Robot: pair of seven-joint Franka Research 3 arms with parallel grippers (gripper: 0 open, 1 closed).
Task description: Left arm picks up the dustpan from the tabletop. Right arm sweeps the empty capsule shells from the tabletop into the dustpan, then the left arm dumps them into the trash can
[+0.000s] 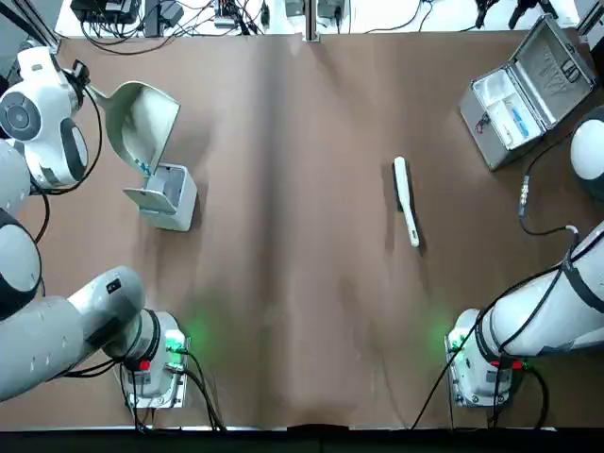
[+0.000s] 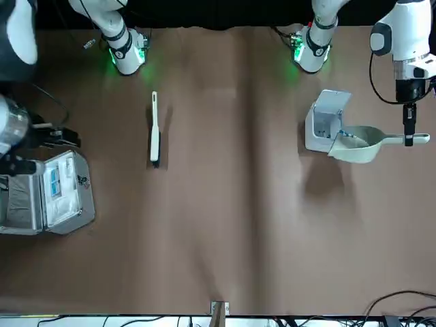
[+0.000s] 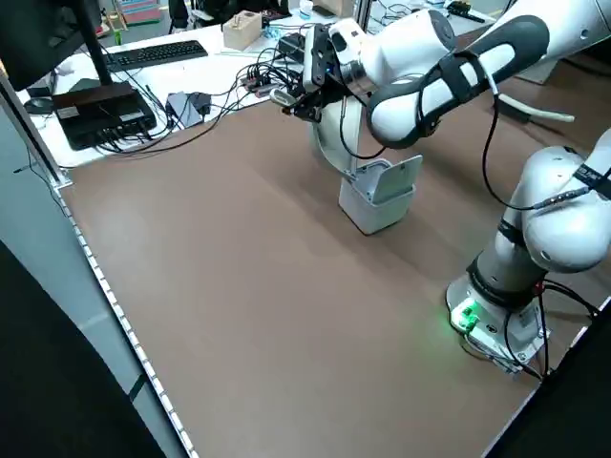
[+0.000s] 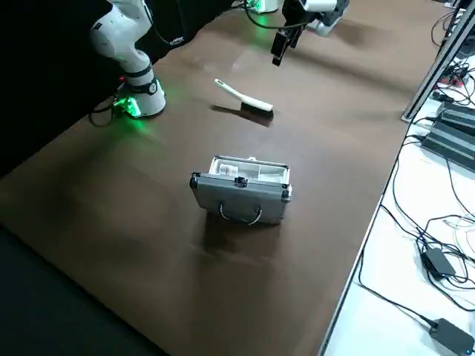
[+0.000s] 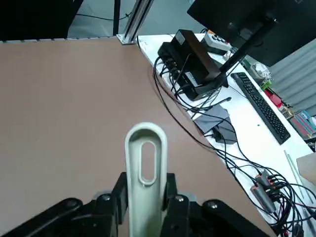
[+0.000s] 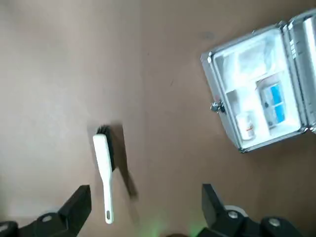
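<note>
Left gripper (image 5: 143,207), fingers clamped on the handle of the dustpan (image 1: 140,121), holds it raised and tipped over the trash can (image 1: 168,196). The dustpan's long axis slopes from handle down to its mouth at the open bin; a few capsule shells (image 2: 349,135) lie inside near the lip. Right gripper (image 6: 143,210), fingers spread and empty, hangs above the brown tabletop (image 1: 293,189), over the brush (image 1: 406,200) and the open silver case (image 1: 527,87). Cables and a keyboard border the table.

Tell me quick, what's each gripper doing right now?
Left gripper: shut on the dustpan handle, tipped over the trash can.
Right gripper: open, empty, above the tabletop.
</note>
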